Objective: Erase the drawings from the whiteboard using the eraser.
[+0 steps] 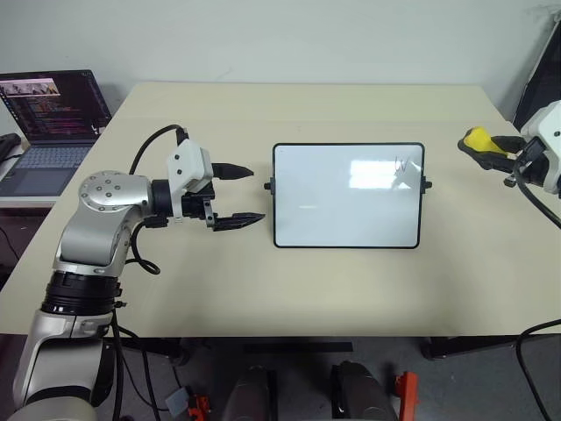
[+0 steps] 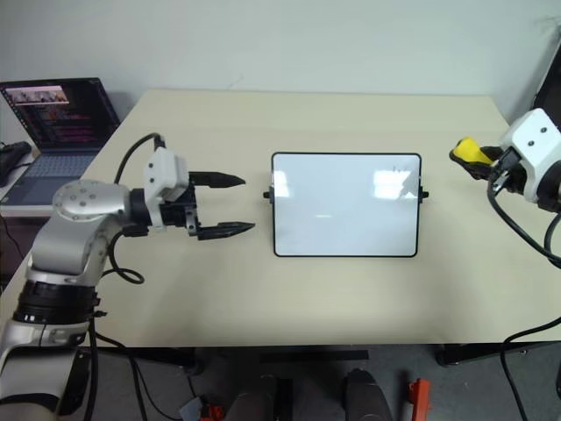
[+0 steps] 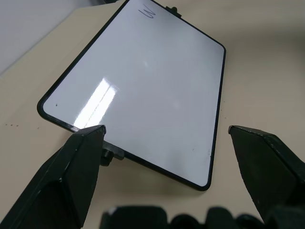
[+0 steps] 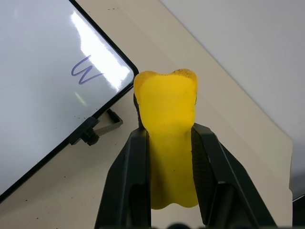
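The whiteboard (image 1: pixel 348 195) stands tilted in the middle of the table, black-framed and glossy. One drawing, a small "w" squiggle (image 1: pixel 402 163), sits near its far right corner; the right wrist view shows the same squiggle (image 4: pixel 85 70). My right gripper (image 1: pixel 496 147) hovers to the right of the board, above the table, shut on the yellow eraser (image 1: pixel 478 140), which sticks out from between the fingers (image 4: pixel 167 143). My left gripper (image 1: pixel 247 194) stands open just left of the board's left edge, nothing between its fingers, pointing at the board (image 3: pixel 143 90).
An open laptop (image 1: pixel 48 123) sits on a side surface at the far left. Black cables run from both arms. The beige table (image 1: pixel 307 289) has bare room in front of and behind the board.
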`<state>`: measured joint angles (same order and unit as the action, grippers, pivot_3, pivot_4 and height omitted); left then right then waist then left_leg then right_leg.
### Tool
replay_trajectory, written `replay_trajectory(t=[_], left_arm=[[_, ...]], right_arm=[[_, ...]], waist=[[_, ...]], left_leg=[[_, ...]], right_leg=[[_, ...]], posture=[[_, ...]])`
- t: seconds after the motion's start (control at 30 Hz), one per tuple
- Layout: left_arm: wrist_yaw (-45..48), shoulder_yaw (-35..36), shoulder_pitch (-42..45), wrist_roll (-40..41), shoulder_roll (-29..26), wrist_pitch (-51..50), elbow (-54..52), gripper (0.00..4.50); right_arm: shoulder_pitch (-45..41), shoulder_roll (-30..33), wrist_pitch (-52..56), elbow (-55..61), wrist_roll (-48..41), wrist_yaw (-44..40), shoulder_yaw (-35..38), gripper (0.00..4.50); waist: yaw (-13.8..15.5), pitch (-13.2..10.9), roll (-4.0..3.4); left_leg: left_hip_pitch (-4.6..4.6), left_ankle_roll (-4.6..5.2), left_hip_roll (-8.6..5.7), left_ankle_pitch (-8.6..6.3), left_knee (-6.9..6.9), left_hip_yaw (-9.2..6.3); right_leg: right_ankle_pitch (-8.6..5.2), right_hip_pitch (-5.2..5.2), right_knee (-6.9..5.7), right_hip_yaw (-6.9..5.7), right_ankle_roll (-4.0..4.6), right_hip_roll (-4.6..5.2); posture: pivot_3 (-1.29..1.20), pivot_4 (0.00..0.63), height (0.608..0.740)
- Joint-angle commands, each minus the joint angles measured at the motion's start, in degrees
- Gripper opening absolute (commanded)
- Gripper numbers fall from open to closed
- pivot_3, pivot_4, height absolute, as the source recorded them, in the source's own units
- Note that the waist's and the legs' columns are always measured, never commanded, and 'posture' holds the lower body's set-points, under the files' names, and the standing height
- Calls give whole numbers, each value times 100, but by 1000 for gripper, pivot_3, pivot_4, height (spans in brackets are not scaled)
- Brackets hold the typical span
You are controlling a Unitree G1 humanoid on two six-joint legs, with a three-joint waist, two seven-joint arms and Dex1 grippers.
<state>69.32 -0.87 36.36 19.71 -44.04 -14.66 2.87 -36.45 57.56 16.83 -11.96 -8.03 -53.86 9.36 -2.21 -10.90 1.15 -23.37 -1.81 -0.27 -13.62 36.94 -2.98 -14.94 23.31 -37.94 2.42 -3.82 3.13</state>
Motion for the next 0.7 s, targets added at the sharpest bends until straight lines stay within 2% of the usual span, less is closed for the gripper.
replay_trajectory(t=[0.03, 0.3, 0.6, 0.7], left_arm=[[-19, 103, 101, 52, -12, 31, -120, 4500], [-3, 83, 126, 27, 10, 67, -66, 4500], [15, 43, 161, -18, 76, 136, 46, 4500], [29, 45, 166, -26, 87, 133, 46, 4500]], right_arm=[[-117, 12, 30, 161, -80, 63, 85, 806], [-235, -120, 23, 158, -30, 237, 51, 806], [-482, -1234, -84, -221, 599, 1488, -490, 806], [-518, -1393, -115, -273, 643, 1613, -543, 806]], waist=[[0, 0, 0], [-3, 0, 0], [-28, 0, 0], [-10, 0, 0]], left_leg=[[0, 0, 0, 0, 0, 0], [0, 0, 0, 0, 1, 0], [2, -1, -1, 1, 3, 0], [1, -1, -3, 1, 3, 0]], right_leg=[[0, 0, 0, 0, 0, 0], [0, 0, -2, 0, 0, 0], [0, 0, -8, 1, 0, -1], [0, 1, -7, 1, 0, 1]], posture=[[0, 150, 740], [0, 150, 740], [0, 150, 740], [0, 150, 740]])
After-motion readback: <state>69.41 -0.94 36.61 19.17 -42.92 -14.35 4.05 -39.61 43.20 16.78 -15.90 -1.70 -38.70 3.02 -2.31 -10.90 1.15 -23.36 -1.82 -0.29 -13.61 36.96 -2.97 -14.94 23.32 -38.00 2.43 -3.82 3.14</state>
